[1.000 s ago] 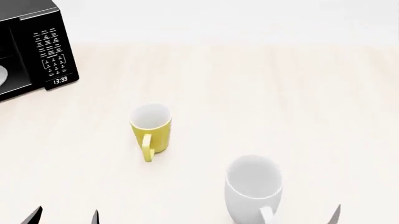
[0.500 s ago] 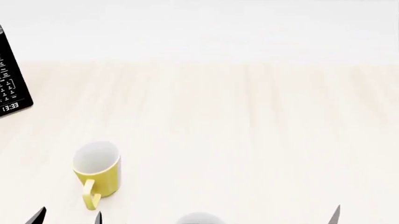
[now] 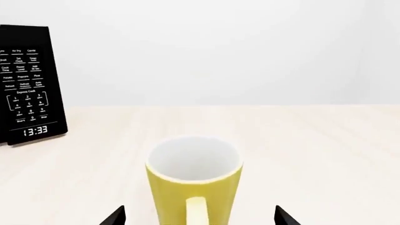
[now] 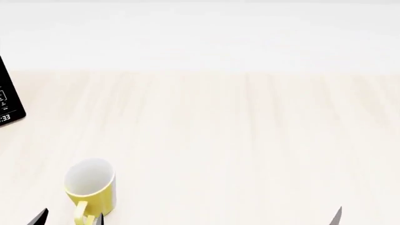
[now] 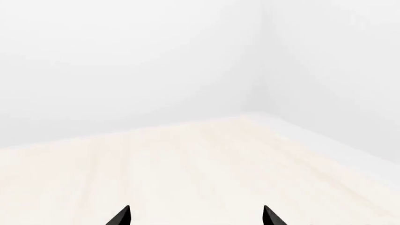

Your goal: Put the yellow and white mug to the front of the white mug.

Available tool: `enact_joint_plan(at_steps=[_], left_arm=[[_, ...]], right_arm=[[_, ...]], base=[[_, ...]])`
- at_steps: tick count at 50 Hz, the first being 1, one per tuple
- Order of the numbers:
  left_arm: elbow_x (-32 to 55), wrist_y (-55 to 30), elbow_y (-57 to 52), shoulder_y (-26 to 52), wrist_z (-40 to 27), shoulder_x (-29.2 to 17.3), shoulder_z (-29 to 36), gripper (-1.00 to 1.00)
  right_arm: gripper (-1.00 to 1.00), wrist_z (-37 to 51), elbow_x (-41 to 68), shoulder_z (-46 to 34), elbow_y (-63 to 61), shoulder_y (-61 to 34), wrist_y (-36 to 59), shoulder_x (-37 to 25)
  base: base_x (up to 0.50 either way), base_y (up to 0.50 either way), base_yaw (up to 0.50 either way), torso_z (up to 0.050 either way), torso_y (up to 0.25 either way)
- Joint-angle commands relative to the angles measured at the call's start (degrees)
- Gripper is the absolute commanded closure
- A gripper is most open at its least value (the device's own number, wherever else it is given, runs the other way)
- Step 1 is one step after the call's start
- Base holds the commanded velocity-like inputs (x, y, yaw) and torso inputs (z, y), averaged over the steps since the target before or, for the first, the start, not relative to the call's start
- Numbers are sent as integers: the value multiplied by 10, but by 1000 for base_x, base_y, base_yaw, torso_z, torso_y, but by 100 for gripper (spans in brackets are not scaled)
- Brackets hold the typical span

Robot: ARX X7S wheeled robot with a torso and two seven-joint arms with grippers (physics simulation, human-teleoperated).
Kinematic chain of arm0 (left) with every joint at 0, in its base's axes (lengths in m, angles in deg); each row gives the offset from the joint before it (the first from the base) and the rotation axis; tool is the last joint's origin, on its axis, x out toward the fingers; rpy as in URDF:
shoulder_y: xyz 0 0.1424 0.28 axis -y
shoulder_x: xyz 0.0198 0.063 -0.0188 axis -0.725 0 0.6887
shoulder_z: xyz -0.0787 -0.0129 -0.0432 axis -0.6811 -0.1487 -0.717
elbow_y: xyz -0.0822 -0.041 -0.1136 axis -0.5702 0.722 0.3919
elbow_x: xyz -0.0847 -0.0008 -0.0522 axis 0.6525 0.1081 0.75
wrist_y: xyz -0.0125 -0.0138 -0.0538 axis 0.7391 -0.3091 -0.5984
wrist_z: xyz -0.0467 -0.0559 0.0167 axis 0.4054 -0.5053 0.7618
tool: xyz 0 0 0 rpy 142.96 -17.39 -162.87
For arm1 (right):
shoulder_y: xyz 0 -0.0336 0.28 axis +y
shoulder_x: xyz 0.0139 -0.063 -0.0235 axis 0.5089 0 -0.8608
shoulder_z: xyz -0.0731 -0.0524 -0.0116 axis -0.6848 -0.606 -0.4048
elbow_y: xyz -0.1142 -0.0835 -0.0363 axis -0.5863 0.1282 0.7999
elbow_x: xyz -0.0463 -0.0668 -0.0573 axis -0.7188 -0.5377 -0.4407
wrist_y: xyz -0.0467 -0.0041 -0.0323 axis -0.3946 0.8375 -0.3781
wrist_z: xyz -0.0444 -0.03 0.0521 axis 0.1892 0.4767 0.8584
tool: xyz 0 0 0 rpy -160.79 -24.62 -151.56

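- Yellow and white mug [image 4: 90, 189]: small ceramic-looking mug, yellow outer wall, white inside, yellow loop handle. Upright on the pale wood-grain tabletop [image 4: 237, 140], low left in the head view, handle turned toward the robot.
- Left wrist view: same mug [image 3: 194, 180] dead ahead of the left gripper [image 3: 198, 218], mouth open upward, handle facing the camera.
- Left gripper: only the two dark fingertips [image 3: 114, 216] show, spread wide, one on each side of the mug. Gap is wider than the mug body; no contact visible, nothing held.
- Head view: left gripper tips [image 4: 70, 219] poke in at the bottom edge; the inner tip sits just beside the mug's base and handle. Touching or not, cannot tell.
- Right gripper [image 5: 195, 216]: two dark tips set wide apart over bare tabletop, nothing between them. In the head view only one tip [image 4: 336, 216] shows at the lower right, well apart from the mug.
- White mug: not visible in any current view, so its position relative to the yellow mug can't be stated.
- Black microwave oven [image 3: 28, 84], keypad panel with clock reading 13:33: stands on the tabletop behind the mug, off to the left; only a sliver [image 4: 7, 101] at the head view's left edge.
- Plain white wall [image 5: 125, 61] behind the table.
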Motion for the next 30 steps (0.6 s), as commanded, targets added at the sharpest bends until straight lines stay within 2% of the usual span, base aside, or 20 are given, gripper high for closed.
enact_joint_plan(at_steps=[1, 18, 30], left_arm=[[6, 0, 6, 3, -4, -4, 3, -100], [40, -14, 21, 12, 7, -7, 4, -100], [34, -1, 81, 36, 3, -2, 10, -100]], right_arm=[[-100, 15, -1, 0, -2, -1, 10, -2], [-100, 23, 1, -4, -2, -1, 14, -7], [-100, 26, 4, -6, -5, 2, 12, -10]], base=[[0, 0, 0, 0, 0], [0, 0, 0, 0, 0], [0, 0, 0, 0, 0]])
